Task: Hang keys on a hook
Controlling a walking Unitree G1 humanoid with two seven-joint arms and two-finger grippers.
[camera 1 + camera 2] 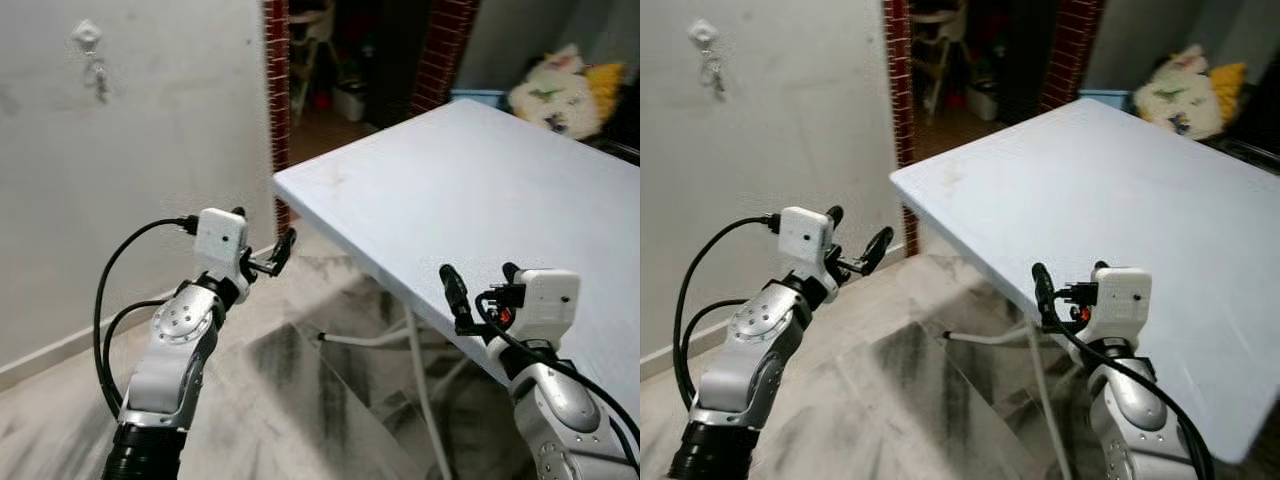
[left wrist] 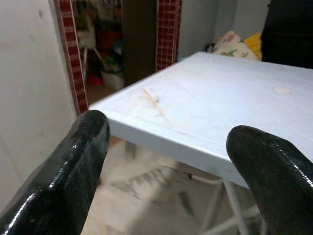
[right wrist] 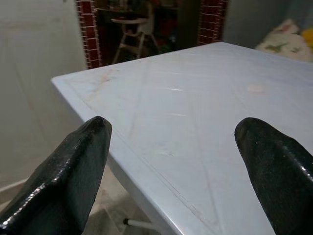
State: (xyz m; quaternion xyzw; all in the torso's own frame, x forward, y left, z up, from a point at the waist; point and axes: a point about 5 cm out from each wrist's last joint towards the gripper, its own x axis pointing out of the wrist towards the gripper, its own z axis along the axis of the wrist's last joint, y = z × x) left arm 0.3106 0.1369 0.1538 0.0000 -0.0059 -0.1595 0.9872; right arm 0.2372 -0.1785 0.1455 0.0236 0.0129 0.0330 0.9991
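Surface (image 3: 205,117) — smooth, pale, plastic-looking, faintly scuffed. Fingers (image 2: 73,166) — glossy black with highlights. Floor (image 1: 300,400): polished grey-veined stone look. Wall (image 1: 150,130), matt and smudged; doorway pillars (image 1: 277,80) of rough red brick; keys (image 1: 97,75) metallic.

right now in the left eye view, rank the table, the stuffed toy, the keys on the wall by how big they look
1. table, largest by far
2. stuffed toy, though it sits farther back
3. keys hanging on the wall hook, smallest, also distant
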